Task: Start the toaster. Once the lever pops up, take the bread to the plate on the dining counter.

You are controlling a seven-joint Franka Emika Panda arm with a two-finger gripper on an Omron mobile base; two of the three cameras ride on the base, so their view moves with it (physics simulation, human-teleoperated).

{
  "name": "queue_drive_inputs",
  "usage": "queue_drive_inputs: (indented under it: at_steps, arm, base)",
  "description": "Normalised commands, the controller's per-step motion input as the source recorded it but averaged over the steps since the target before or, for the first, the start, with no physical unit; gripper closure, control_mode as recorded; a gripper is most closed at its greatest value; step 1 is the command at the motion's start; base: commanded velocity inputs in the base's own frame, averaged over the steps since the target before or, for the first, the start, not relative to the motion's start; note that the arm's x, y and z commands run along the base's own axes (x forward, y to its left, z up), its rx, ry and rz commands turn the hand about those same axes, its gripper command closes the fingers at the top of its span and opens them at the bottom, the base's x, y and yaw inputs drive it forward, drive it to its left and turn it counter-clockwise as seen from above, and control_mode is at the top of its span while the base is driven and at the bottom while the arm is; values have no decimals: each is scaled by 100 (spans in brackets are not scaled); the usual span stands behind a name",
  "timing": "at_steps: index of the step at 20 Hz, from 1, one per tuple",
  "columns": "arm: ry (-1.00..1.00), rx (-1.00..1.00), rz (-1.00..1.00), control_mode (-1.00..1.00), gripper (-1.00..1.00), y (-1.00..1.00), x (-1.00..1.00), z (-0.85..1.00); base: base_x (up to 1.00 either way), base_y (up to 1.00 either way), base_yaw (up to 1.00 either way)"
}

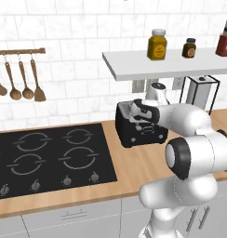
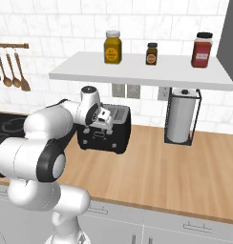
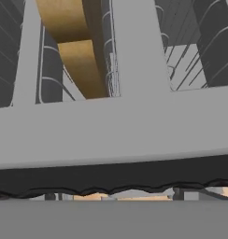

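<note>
A long wooden counter (image 2: 185,171) is seen along a white tiled wall, and the black toaster (image 2: 105,137) standing on it near the wall is taken as the landmark. To the toaster's left a black hob (image 1: 50,158) with four rings is set into the counter. Above the toaster a white shelf (image 2: 137,71) is fixed to the wall. On the shelf a yellow jar (image 2: 112,46) is placed almost straight above the toaster, a small dark jar (image 2: 151,53) further right, and a red jar (image 2: 202,49) furthest right; their labels are too small to be read. To the toaster's right a paper towel roll (image 2: 179,116) is held upright in a black wire stand. Far left of the toaster, wooden spoons (image 1: 20,79) are hung from a rail. The gripper (image 2: 103,117) is held at the toaster's front. In the hand view the bread (image 3: 77,51) is seen sunk in a toaster slot, tan-brown between grey wire guides. Small white marks are visible on the toaster's front, but no writing can be made out.
</note>
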Motion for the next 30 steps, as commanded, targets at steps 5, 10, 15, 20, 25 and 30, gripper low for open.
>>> queue_drive_inputs:
  at_steps: [5, 10, 15, 20, 25, 30]
  arm:
    - [0, 0, 0, -100, -100, 0, 0, -8]
    - [0, 0, -1, -100, -100, 0, -2, -10]
    - [0, 0, -1, -100, -100, 0, -7, -15]
    - [0, 0, -1, -100, -100, 0, -5, -27]
    - [-4, 0, -1, -100, -100, 0, -8, -18]
    - [-14, 0, -1, -100, -100, -6, -17, -6]
  base:
    - [0, 0, 0]
    - [0, 0, 0]
    - [0, 0, 0]
    - [0, 0, 0]
    - [0, 0, 0]
    - [0, 0, 0]
